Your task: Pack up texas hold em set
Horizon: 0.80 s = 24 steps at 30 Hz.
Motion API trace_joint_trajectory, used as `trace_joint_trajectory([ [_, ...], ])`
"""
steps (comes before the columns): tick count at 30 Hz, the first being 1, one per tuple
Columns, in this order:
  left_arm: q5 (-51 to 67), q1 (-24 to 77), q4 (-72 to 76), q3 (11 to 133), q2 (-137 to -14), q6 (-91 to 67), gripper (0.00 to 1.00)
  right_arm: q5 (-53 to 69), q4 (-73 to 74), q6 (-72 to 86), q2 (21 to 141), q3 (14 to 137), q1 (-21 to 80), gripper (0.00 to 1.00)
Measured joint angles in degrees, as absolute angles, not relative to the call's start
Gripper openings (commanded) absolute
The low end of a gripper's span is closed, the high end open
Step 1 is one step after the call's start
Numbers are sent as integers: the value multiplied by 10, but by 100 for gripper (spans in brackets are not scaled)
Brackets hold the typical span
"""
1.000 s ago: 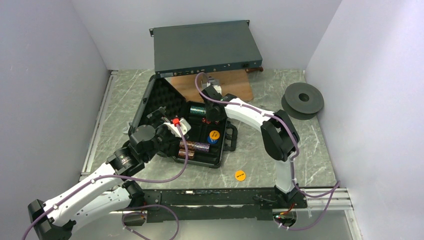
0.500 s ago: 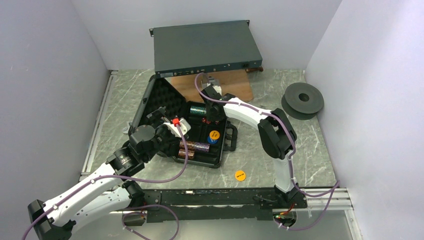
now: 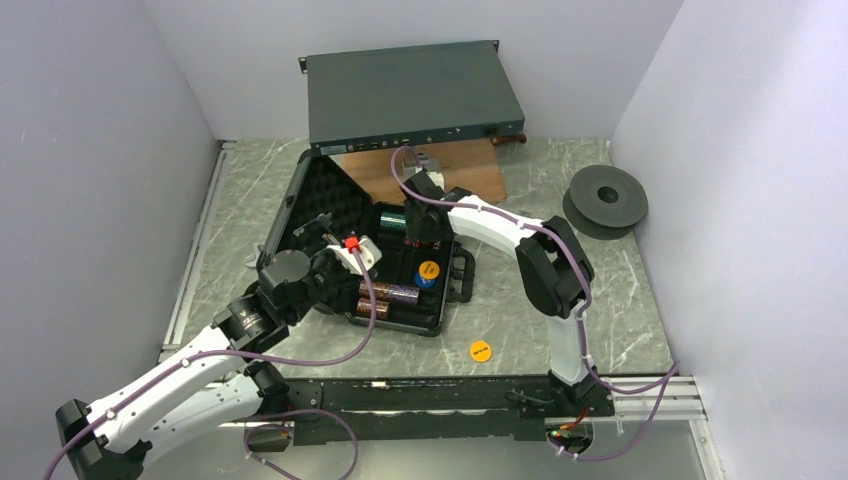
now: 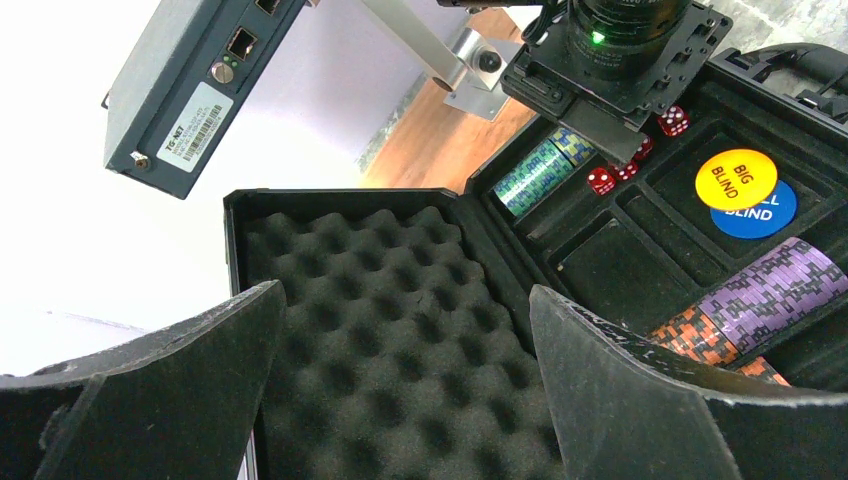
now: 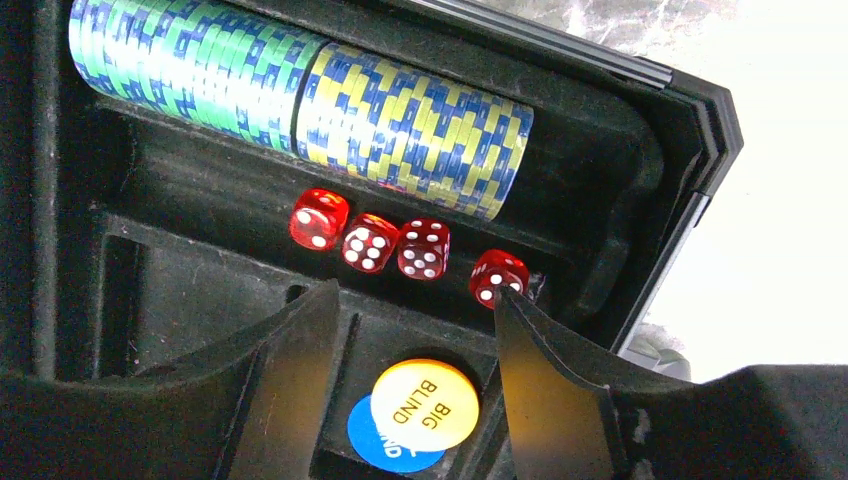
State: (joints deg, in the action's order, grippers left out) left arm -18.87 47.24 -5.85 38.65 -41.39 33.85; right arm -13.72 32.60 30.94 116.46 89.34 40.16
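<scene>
The right gripper (image 5: pixel 415 300) is held with fingers apart and empty, low over the open case (image 5: pixel 690 100) at mid-table. Four red dice (image 5: pixel 370 240) are seen in their slot, just near of the chip rolls (image 5: pixel 300 90). They are judged light, hard and slick, best pinched across opposite flat faces. One die (image 5: pixel 497 275) is set apart beside a fingertip; contact cannot be told. The left gripper (image 4: pixel 405 300) is likewise spread and empty over the foam lid (image 4: pixel 400 300). A yellow disc (image 3: pixel 480 350) is left on the table near the case, its lettering unreadable.
</scene>
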Motion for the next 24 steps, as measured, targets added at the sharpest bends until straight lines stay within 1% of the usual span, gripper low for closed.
trace_joint_trajectory([
  [6, -189, 472, -58, 387, -414, 339, 99, -129, 325, 309, 1158, 889, 402, 61],
  [11, -191, 472, -51, 381, -414, 338, 99, -126, 325, 309, 1111, 866, 402, 62],
  [17, -191, 472, -49, 375, -417, 336, 99, -124, 323, 310, 1005, 818, 403, 65],
  [24, -162, 472, -53, 375, -418, 331, 99, -139, 329, 315, 848, 709, 403, 71],
])
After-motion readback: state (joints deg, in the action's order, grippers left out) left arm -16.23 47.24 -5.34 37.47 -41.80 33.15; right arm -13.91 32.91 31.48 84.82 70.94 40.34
